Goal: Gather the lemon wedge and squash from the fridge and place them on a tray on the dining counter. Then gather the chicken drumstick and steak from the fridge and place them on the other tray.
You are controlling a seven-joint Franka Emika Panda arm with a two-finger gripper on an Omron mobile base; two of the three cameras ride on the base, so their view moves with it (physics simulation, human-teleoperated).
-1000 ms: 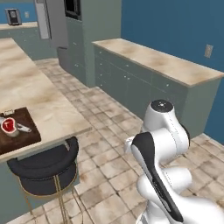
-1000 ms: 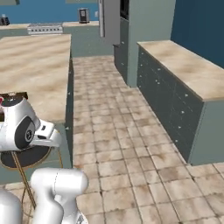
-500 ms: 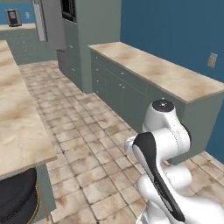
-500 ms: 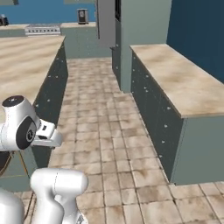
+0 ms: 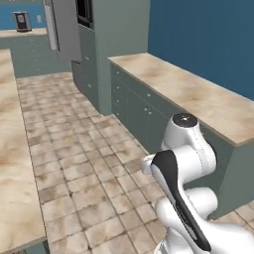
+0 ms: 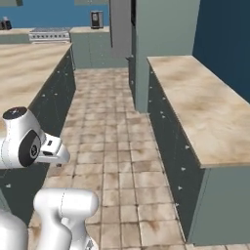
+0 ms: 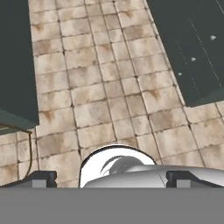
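The gripper [image 7: 111,177] hangs over the tiled floor [image 7: 109,92], its jaws spread wide and holding nothing. The fridge [image 5: 64,27] stands well ahead at the far end of the aisle, beside the tall cabinet [image 5: 116,44]. The dining counter [image 5: 12,163] runs along the robot's left.

Both base views looked forward down a tiled aisle [image 5: 84,163] from behind the arm, sharing the long surface [image 6: 205,107] and tall fridge [image 5: 64,30] ahead. The hand view faced straight down, well above the floor tiles [image 7: 105,87].
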